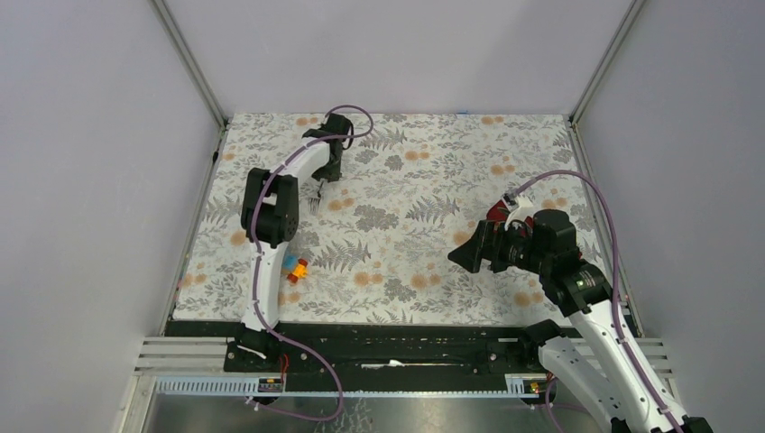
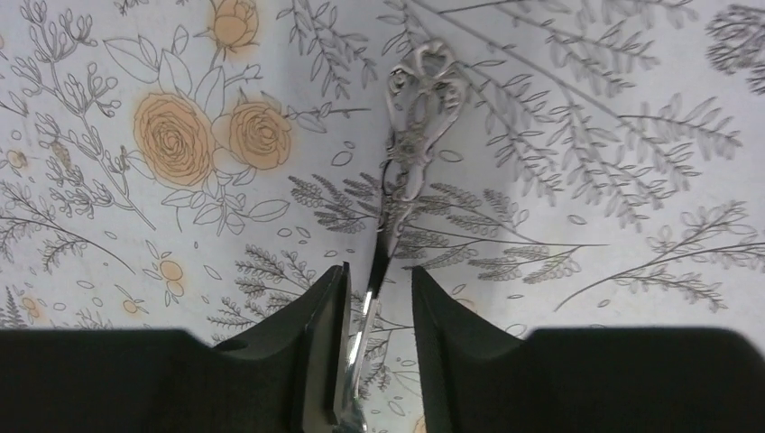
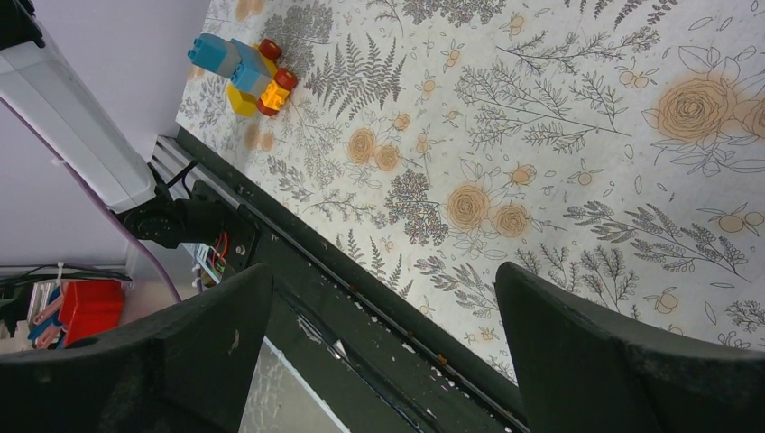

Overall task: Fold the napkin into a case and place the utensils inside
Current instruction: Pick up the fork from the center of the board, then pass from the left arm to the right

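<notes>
Floral tablecloth [image 1: 406, 180] bears a silver utensil [image 2: 406, 171] straddled by half-open left jaws; right jaws gape empty.

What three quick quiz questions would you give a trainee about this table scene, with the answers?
1. True or false: the right gripper holds the fork.
2. The left gripper has its fingers: A) on either side of the fork, B) round the toy blocks, C) pressed together with nothing between.
3. Which arm do the toy blocks lie beside?
Key: 1 false, it is open and empty; 2 A; 3 the left arm.
</notes>
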{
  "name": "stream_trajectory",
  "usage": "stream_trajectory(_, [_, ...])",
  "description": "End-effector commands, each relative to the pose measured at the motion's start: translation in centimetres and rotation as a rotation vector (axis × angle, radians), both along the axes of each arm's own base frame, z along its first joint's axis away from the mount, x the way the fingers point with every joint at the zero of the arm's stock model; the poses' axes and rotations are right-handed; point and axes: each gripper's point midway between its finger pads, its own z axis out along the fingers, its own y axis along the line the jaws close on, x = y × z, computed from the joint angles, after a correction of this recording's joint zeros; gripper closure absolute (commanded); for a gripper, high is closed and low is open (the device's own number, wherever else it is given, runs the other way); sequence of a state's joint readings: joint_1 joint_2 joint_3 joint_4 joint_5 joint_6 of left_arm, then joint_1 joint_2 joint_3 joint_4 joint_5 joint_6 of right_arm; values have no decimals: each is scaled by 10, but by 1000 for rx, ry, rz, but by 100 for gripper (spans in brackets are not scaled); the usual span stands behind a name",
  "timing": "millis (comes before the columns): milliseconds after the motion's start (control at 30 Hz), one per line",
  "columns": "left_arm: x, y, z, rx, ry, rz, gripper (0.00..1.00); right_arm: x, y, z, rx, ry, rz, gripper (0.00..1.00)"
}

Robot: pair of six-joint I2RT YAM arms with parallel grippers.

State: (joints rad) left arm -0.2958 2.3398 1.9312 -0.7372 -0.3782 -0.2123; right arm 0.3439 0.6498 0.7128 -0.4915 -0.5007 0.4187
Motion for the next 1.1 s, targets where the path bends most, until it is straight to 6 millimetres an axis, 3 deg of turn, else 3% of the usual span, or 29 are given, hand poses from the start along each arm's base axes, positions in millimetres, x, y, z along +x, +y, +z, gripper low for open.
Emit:
stream_trajectory(0, [-11,10,-11,-78,93,3,69,-2,-1,0,-1,-8,6,0])
stream_trajectory(133, [-14,4,-8,-164,116,-34,85,3,-3,-5,-16,17,-23,0])
stream_trajectory(200, [-10,3,6,-194,93,-33,97,7,-5,-11,-28,52,-55,0])
stream_trajectory(267, [-4,-7,30,-249,44,-64,100,14,-6,-17,-26,111,-111,0])
stream_trajectory(400, [0,-41,122,-443,-197,-177,100,29,3,-28,51,299,-226,0])
stream_trajectory(500, [-20,-70,200,-600,-467,-321,100,44,22,-18,198,407,-266,0])
stream_trajectory(600, [-63,-91,276,-702,-756,-479,100,63,50,7,418,456,-225,0])
stream_trajectory(700, [-124,-106,336,-789,-1031,-617,100,79,73,37,647,508,-157,1])
stream_trajectory(767, [-168,-105,375,-838,-1216,-665,100,89,87,67,804,479,-113,1])
stream_trajectory(900, [-226,-94,413,-915,-1459,-691,100,95,126,108,995,469,-48,1])
stream_trajectory(1067, [-265,-88,436,-975,-1604,-766,100,80,189,148,1165,507,48,9])
